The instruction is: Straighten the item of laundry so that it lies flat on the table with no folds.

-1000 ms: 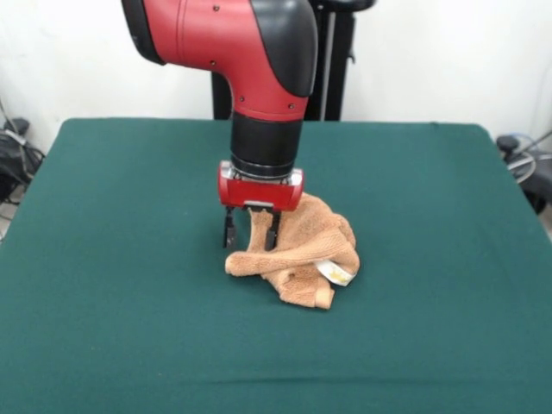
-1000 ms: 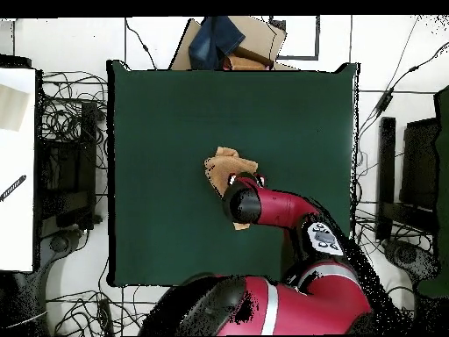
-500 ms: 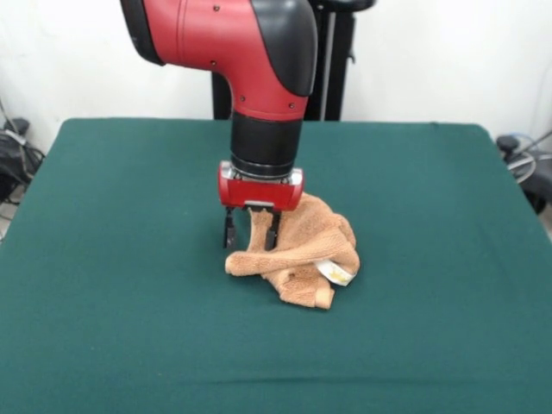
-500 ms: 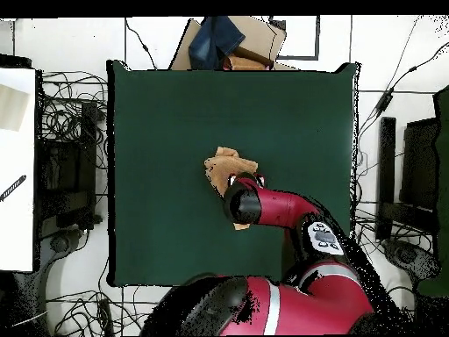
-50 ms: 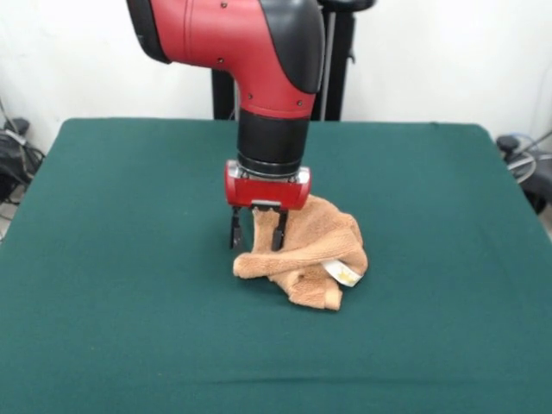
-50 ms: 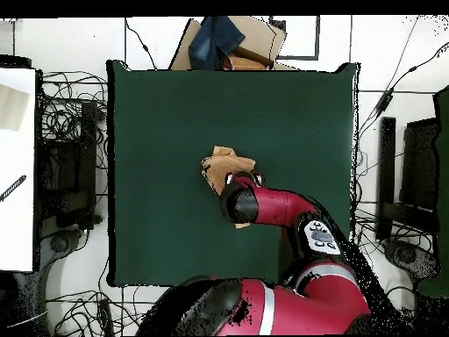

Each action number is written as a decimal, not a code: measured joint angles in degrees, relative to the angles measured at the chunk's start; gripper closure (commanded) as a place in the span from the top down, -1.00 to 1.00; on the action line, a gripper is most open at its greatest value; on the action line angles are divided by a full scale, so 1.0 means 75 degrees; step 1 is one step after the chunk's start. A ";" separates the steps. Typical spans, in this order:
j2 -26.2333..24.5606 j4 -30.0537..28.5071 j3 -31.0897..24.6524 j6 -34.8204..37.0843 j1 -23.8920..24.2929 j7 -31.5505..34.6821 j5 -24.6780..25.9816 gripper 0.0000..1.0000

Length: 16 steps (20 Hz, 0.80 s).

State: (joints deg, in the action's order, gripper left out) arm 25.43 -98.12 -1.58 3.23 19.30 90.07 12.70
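The item of laundry, a peach-tan terry towel, lies crumpled near the middle of the green table. A fold of it rises in a peak between the fingers of my gripper, which is open around it at the towel's left end. Its white label shows at the lower right of the heap. In the overhead view only part of the towel shows on the table. My arm covers the rest of it and the gripper.
A cardboard box holding a blue cloth sits just beyond one table edge. Cables and dark equipment lie along the sides, with a white surface further out.
In the front view my gripper has shifted a little to the right, and the towel has slid the same way with it.
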 measured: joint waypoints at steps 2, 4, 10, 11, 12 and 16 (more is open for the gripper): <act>0.0024 -0.0008 -0.0054 0.0000 -0.0004 0.0000 -0.0024 1.00; 0.0053 -0.0017 -0.0161 -0.0002 -0.0006 0.0000 -0.0057 1.00; 0.0085 -0.0020 -0.0466 -0.0002 0.0000 0.0000 -0.0070 1.00; 0.0092 -0.0023 -0.0490 -0.0002 0.0000 0.0000 -0.0070 1.00; 0.0106 -0.0024 -0.0533 0.0000 0.0001 0.0000 -0.0068 1.00; 0.0165 -0.0023 -0.0668 0.0000 -0.0004 0.0000 -0.0082 1.00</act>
State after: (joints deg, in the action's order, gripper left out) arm 26.66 -98.29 -6.59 3.23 19.27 90.07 12.08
